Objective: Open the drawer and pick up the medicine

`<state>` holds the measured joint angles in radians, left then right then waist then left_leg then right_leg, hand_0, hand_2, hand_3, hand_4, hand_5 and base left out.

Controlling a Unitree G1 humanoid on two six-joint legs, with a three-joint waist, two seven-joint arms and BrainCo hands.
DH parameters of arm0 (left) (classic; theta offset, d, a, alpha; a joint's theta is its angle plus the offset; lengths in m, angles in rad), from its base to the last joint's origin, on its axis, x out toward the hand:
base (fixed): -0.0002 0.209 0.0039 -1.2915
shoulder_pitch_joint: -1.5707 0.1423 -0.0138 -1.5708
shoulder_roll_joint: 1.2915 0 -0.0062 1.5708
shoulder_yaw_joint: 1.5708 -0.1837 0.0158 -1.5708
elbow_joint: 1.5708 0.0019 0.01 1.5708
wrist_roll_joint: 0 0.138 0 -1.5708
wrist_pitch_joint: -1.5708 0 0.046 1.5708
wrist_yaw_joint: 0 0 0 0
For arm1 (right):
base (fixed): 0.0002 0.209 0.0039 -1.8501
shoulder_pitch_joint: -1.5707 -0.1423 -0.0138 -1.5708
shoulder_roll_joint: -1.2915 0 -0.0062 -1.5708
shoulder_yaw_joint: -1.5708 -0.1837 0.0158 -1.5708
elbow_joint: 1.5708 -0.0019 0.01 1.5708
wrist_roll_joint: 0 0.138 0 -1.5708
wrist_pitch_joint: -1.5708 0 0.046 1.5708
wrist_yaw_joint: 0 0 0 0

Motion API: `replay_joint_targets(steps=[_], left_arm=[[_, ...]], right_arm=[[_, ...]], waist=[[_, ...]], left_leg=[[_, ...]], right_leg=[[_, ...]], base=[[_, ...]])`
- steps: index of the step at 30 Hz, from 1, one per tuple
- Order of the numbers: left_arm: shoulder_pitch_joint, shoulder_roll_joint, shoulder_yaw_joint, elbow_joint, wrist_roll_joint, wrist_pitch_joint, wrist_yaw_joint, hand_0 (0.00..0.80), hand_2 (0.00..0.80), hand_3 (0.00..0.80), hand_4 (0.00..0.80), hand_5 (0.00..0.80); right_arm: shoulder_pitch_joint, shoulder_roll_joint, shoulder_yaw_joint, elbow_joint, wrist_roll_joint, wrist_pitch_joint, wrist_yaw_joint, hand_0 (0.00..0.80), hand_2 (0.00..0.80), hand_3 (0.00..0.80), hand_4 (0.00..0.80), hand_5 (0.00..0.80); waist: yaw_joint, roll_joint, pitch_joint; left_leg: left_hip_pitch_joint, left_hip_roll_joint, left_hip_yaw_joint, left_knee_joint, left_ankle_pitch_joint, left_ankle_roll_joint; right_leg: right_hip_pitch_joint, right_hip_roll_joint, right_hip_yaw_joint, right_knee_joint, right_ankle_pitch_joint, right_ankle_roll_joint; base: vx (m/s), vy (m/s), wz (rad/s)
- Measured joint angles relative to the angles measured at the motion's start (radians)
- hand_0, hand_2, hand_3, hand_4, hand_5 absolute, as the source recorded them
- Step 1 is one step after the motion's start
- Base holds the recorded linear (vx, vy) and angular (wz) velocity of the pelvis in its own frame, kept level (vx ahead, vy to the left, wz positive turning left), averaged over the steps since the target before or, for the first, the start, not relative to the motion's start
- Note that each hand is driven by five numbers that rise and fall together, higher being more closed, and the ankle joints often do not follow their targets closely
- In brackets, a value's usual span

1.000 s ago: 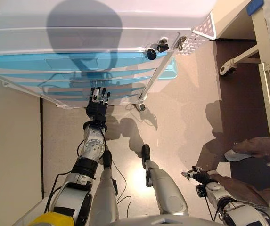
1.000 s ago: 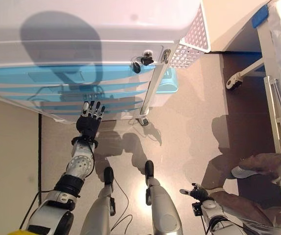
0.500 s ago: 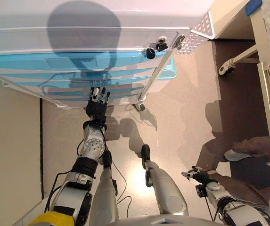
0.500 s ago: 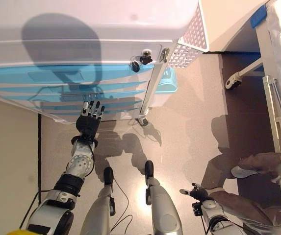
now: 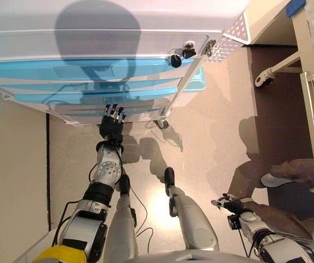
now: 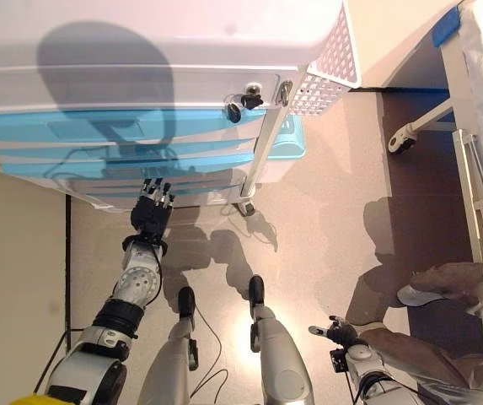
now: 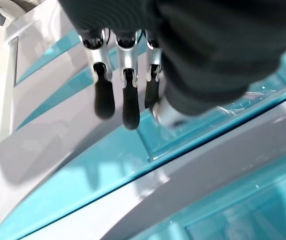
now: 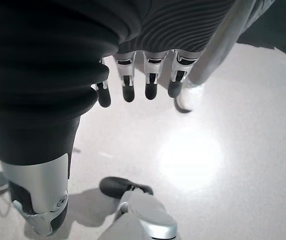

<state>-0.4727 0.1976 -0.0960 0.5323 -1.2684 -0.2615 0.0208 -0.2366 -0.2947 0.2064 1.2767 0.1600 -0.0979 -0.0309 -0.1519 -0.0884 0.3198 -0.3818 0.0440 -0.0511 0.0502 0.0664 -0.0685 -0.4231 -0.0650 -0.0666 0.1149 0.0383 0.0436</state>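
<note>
The left hand (image 5: 112, 125) reaches up to the lower drawers (image 5: 91, 101) of the white cart (image 5: 107, 33), its fingers (image 7: 125, 97) partly curled with the dark tips at a turquoise drawer front, closed around nothing. One lower drawer looks pulled out a little, and the medicine is not visible (it may be inside, I cannot tell). The right hand (image 6: 335, 332) hangs low at the robot's side, fingers relaxed and empty. A person's shoe (image 5: 277, 179) stands on the floor near the bed frame (image 5: 310, 71).
</note>
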Motion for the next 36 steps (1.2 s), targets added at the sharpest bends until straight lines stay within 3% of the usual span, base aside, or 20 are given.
replay_joint_targets(steps=[36], left_arm=[[0.002, -0.004, 0.0, 0.0, 0.0, 0.0, 0.001, 0.8, 0.8, 0.8, 0.8, 0.8]], right_arm=[[0.0, 0.0, 0.0, 0.0, 0.0, 0.0, 0.0, 0.0, 0.0, 0.0, 0.0, 0.0]], waist=[[0.005, 0.001, 0.0]], left_leg=[[-0.011, -0.005, 0.0, 0.009, 0.002, 0.003]], right_leg=[[-0.014, -0.005, 0.0, 0.016, -0.001, 0.0]], base=[[0.0, 0.0, 0.0]])
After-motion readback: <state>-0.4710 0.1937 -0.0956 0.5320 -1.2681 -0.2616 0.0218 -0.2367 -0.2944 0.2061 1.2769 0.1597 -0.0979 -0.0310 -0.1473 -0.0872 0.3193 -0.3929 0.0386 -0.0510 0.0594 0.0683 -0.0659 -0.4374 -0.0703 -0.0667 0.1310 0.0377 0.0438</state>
